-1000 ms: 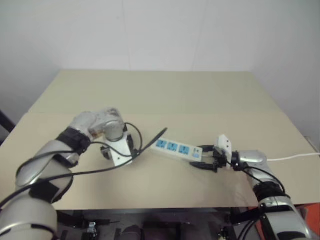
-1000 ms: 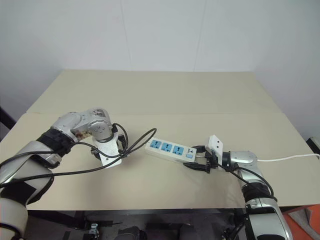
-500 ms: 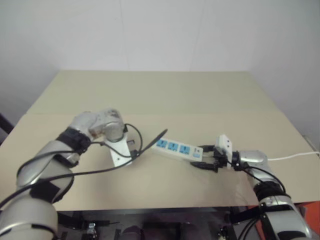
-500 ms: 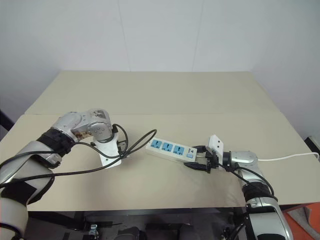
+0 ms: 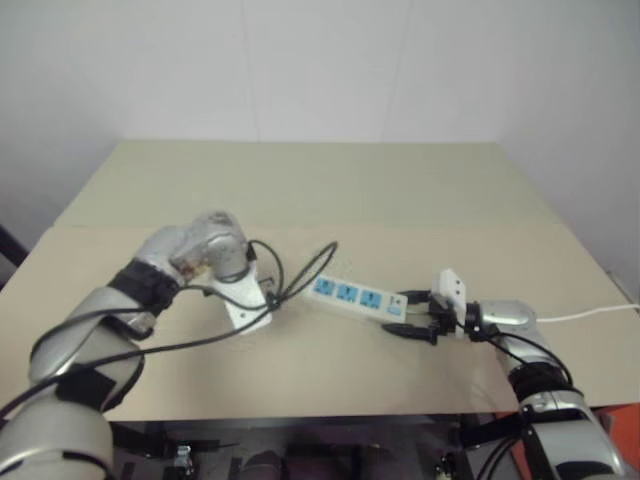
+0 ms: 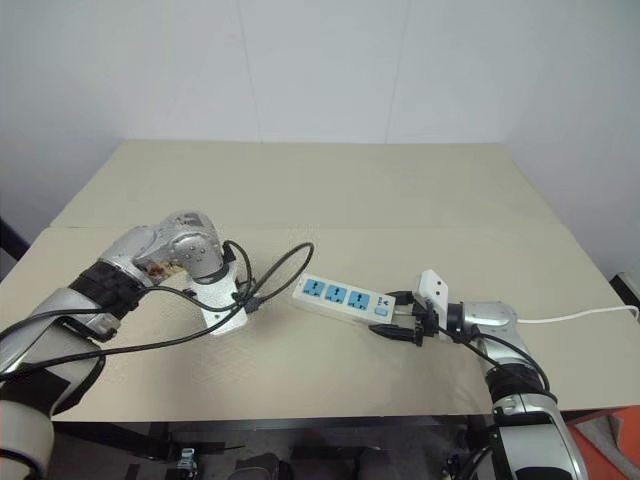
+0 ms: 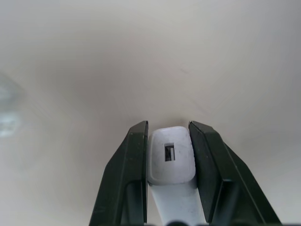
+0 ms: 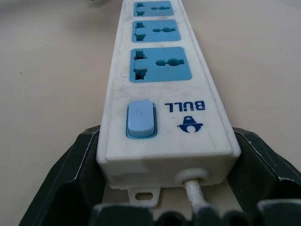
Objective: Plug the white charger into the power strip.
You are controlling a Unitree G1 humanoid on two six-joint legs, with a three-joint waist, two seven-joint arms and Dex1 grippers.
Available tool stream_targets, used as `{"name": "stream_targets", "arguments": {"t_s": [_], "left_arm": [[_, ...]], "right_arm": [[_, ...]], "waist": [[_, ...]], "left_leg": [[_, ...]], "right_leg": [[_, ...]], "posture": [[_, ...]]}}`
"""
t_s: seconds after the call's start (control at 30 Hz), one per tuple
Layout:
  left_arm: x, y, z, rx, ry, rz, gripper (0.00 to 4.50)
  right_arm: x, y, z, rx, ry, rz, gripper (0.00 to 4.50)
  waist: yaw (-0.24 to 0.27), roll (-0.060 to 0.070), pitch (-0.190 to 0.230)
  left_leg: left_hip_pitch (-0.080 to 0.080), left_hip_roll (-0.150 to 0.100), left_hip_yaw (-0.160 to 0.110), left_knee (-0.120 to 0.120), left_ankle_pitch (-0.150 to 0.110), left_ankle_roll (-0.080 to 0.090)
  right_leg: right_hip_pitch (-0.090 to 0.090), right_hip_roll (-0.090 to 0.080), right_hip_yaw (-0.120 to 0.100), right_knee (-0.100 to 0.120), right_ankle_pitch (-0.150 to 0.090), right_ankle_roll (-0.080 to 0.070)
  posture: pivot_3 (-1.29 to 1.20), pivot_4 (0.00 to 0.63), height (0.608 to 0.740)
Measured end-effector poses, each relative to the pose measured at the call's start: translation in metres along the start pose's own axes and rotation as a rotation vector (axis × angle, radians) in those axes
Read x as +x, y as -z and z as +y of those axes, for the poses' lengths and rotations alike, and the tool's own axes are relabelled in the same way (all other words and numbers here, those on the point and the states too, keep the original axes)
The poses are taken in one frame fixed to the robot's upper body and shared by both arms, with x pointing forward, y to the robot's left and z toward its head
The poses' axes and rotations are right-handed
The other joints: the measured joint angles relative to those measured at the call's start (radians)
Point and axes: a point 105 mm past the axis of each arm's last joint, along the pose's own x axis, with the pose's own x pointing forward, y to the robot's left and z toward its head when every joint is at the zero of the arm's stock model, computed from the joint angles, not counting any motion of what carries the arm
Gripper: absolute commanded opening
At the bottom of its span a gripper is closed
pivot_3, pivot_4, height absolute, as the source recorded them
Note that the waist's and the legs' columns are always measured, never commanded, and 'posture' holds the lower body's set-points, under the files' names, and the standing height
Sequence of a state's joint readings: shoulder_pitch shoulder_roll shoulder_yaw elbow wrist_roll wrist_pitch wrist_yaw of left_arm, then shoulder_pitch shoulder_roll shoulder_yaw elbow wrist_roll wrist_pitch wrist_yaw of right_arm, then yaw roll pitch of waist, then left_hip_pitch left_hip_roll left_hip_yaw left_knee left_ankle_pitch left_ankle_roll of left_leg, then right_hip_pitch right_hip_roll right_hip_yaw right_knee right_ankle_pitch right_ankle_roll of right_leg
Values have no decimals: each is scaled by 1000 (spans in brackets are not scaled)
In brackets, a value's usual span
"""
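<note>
Left gripper (image 7: 168, 141) pinched the charger (image 7: 170, 155) between its two black fingers (image 7: 133, 160), the small white block sitting snug in the gap with a dark rectangular port on its end face turned toward the wrist camera. From the head views that gripper (image 6: 228, 318) pointed steeply down over the left part of the table (image 6: 300, 185), its white housing low above the tan surface and left of the strip (image 6: 343, 298), apart from it; the charger itself could not be made out there. A black cable (image 6: 275, 270) looped from that wrist up toward the near end of the strip. Right gripper (image 8: 167, 141) was clamped on the switch end of the strip (image 8: 162, 89), one finger (image 8: 75, 174) pressed on each long side of the white bar, and the thin white cord (image 8: 195, 197) left the end between them. The blue switch (image 8: 141, 117) sat nearest that gripper, followed by three blue socket faces (image 8: 160, 63) in a row running away from it, all open. In the head views the strip lay flat near the middle of the table, angled, with its switch end toward the right gripper (image 6: 405, 322), which reached in nearly level from the right. A white cord (image 6: 580, 317) trailed off toward the right edge of the table.
</note>
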State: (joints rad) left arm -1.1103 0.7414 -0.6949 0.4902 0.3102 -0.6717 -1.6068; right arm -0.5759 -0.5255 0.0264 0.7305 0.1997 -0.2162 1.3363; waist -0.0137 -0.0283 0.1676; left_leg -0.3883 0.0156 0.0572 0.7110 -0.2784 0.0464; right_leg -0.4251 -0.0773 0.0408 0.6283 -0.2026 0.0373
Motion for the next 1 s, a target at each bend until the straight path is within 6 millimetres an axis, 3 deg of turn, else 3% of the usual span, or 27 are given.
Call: {"name": "stream_targets", "arguments": {"t_s": [0.1, 0.23, 0.3, 0.37, 0.53, 0.67, 0.8, 1.0], "left_arm": [[-24, -9, 15, -128, -173, -164, 1041], [-67, -23, 40, -286, -460, -507, 1041], [-88, -23, 53, -392, -609, -730, 1041], [-95, -17, 52, -480, -703, -879, 1041], [-72, -9, 39, -699, -757, -1136, 1041], [-71, -10, 40, -786, -778, -1276, 1041], [-68, -12, 38, -824, -771, -1319, 1041], [-43, -20, 36, -852, -693, -1285, 1041]], "right_arm": [[0, 0, 0, -1, -1, 0, 3424], [0, 0, 1, -1, -7, 0, 3424], [0, -2, 1, -5, -16, -2, 3424], [2, -3, 2, -9, -43, -1, 3424], [11, -7, 6, -29, -115, -2, 3424], [28, -12, 13, -58, -190, -15, 3424], [36, -14, 17, -76, -223, -20, 3424], [39, -13, 18, -90, -227, -27, 3424]], "waist": [[0, 0, 0], [0, 0, 0], [-1, 0, 0], [-7, 0, 0], [-30, 0, 0], [-33, 0, 0], [-32, 0, 0], [-32, 0, 0]], "left_leg": [[0, 0, -2, 0, 0, 0], [0, 0, -3, 0, 0, 0], [0, 0, -2, 0, 0, 0], [1, 0, -2, 0, 0, 0], [0, 0, -3, 0, 0, 0], [0, 0, -3, 0, 0, 0], [1, 0, -3, 0, 0, 0], [1, 0, -3, 0, 0, -1]], "right_leg": [[0, 0, 0, 0, 0, 0], [0, 0, 0, 0, 0, 0], [0, 0, 0, 0, 0, 0], [0, 0, 0, 1, 0, 0], [-1, 0, 0, 1, 0, 0], [-1, 0, 0, 1, 0, 0], [0, 0, 0, 1, 0, 0], [0, 0, 0, 1, 0, 0]], "posture": [[0, 150, 740], [0, 150, 740], [0, 150, 740], [0, 150, 740], [0, 150, 740], [0, 150, 740], [0, 150, 740], [0, 150, 740]]}}
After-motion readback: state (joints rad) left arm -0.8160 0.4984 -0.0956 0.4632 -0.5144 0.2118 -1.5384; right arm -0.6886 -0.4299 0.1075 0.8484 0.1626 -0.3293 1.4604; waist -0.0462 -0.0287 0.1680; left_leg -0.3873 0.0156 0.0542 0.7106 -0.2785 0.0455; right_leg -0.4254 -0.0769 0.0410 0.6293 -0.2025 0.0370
